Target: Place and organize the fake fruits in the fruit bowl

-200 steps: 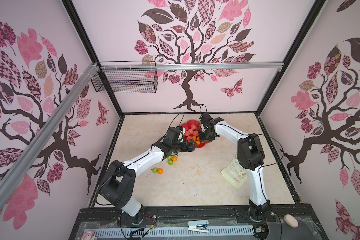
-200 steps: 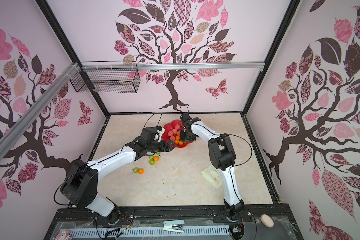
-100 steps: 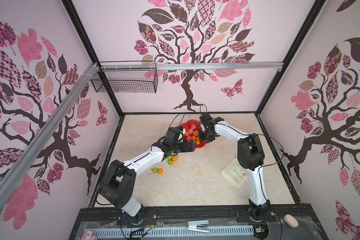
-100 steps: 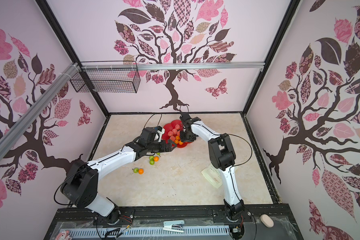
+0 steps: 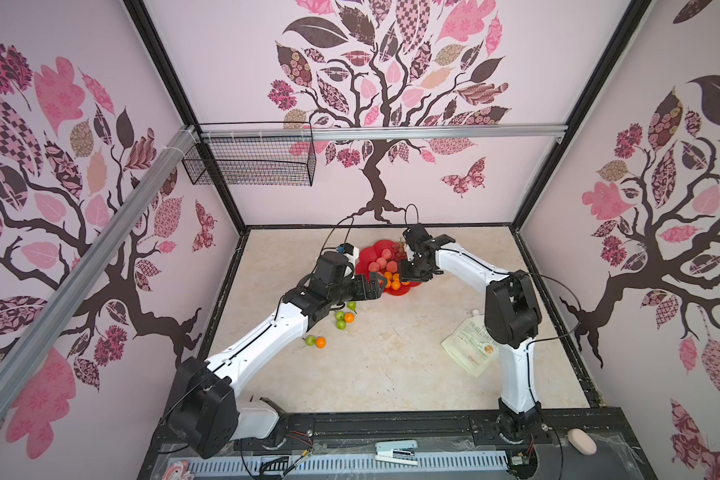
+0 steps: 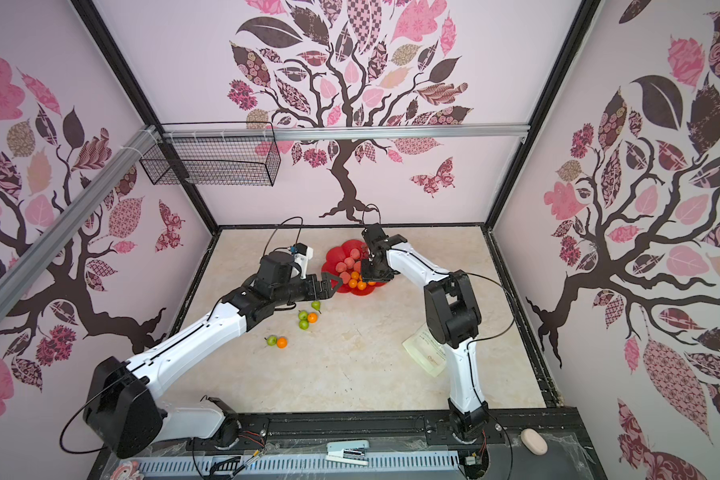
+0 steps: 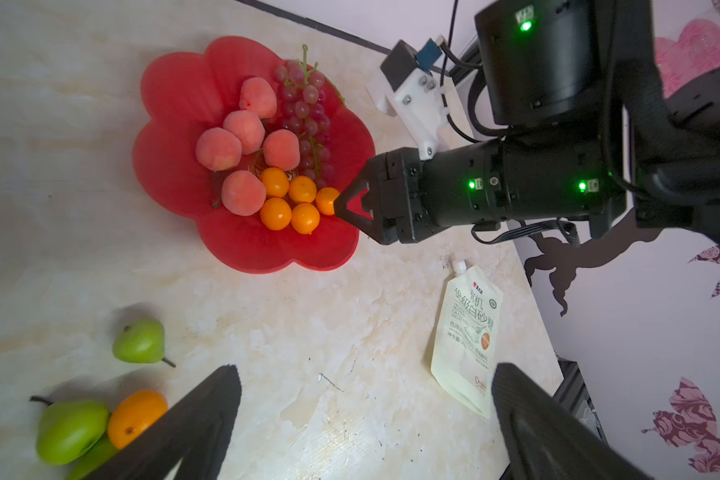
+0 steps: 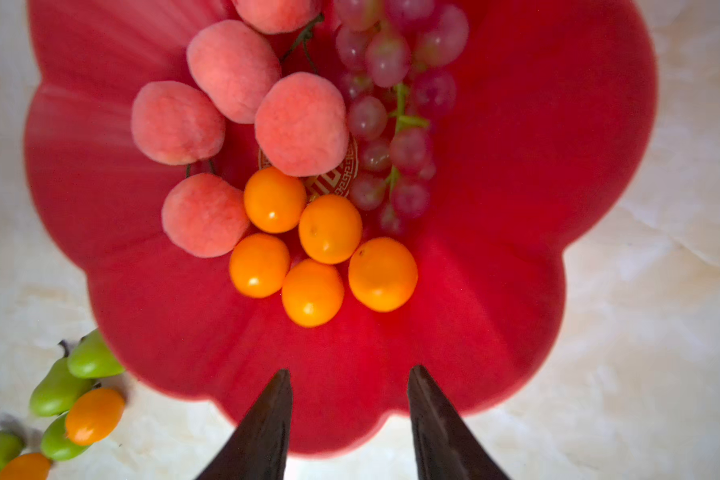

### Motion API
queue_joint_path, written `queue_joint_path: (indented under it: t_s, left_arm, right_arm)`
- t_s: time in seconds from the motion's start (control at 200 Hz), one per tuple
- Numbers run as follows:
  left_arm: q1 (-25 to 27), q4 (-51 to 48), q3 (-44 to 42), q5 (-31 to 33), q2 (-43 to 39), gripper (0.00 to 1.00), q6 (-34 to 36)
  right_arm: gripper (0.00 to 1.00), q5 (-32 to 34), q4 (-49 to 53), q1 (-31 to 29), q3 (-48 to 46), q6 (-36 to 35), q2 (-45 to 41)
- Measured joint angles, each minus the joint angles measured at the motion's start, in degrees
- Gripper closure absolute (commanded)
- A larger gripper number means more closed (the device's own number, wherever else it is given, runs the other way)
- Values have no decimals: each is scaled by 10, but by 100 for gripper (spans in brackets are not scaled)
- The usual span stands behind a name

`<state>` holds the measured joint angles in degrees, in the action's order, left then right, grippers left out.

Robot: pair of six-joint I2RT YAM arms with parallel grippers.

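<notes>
- My right gripper (image 8: 350,368) has its fingers parted and empty above the near rim of the fruit bowl (image 8: 516,208); both grippers sit higher than a second ago.
- My left gripper (image 7: 364,368) is spread wide, holding nothing.
- In the bowl: five oranges (image 8: 382,274), peaches (image 8: 302,124), grape bunch (image 8: 391,62).
- Green pears (image 7: 140,340) and two loose oranges (image 7: 136,415) lie on the table beside my left arm; the pouch (image 7: 468,332) lies well apart.

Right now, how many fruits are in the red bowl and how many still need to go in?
Done: five peaches, five oranges and the grape bunch lie in the fruit bowl. In hand: nothing; the right gripper hangs open over the bowl, and the left gripper is open and empty too. Left: four green fruits and two loose oranges on the table.
</notes>
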<state>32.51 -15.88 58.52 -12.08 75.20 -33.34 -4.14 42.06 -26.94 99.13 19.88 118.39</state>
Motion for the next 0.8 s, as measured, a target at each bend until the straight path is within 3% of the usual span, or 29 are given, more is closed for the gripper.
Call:
queue_joint_path:
  t_s: [0.18,0.335,0.545,0.8]
  left_arm:
    - [-2,-36,-55,36,-81,2,-20]
    - [-14,-80,-101,47,-148,2,-42]
    - [-73,-117,-171,24,-234,1,-72]
    - [-149,-139,-219,-28,-294,1,-95]
  right_arm:
    - [51,10,-32,-48,-44,18,-77]
    - [51,14,-52,-109,-59,34,-96]
    - [52,16,-54,-180,-68,61,-96]
    - [52,16,-54,-219,-33,94,-57]
